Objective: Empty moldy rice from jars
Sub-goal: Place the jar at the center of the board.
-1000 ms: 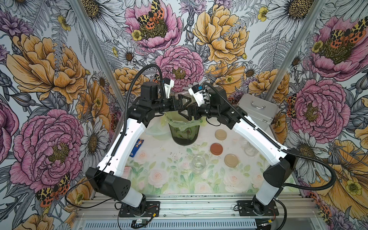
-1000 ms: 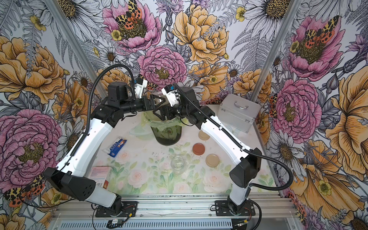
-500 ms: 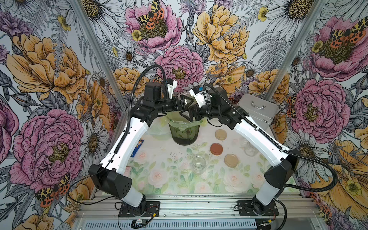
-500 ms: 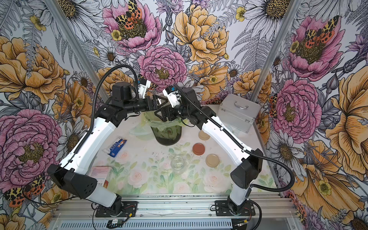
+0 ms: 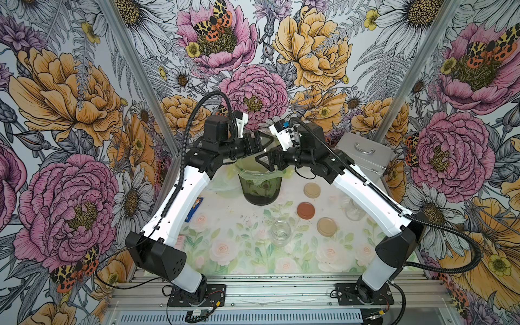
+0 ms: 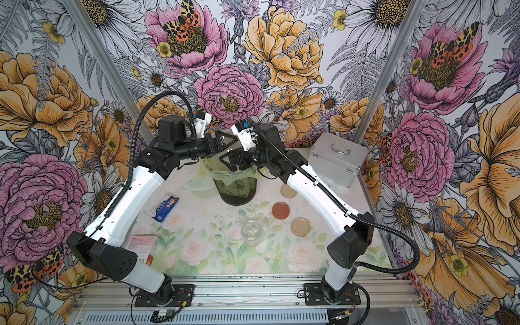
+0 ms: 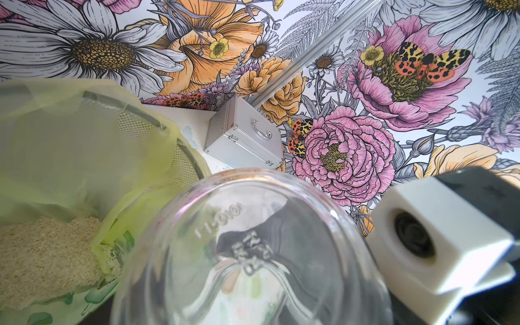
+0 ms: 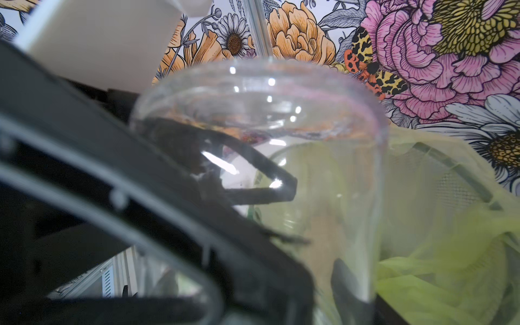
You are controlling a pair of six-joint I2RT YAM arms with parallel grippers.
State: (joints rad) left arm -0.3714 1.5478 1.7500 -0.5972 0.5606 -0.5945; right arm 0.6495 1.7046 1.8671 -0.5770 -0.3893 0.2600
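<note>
Pincers first, both top views: left pincer [image 5: 266,140] and right pincer [image 5: 261,161] hang close together over the bin [image 5: 259,191] at 12 o'clock of the surface [image 5: 225,216]; the glass between them is barely readable. Open jar [image 5: 279,233] stands mid-surface and looks empty. From it, lids lie off at 1 to 3 o'clock: beige lid [image 5: 311,190], reddish-brown lid [image 5: 306,210], second beige lid [image 5: 326,226]. In a top view a second jar [image 5: 354,209], faint, sits at 3 o'clock, partly under the right forearm; contents unclear. Left wrist view: upturned jar [image 7: 253,253], base toward the lens, clear through, no grains seen; rice [image 7: 42,253] heaped in the bin's yellow-green liner [image 7: 84,135] just beside it. Left pincer's own jaws not shown. Right wrist view: jar base-up over the liner; right pincer set wide, seemingly clamped on the mouth end; left fingers [image 8: 253,183] straddle the body, contact uncertain. Judgement: third jar emptied or nearly; what remains is setting it down.
</note>
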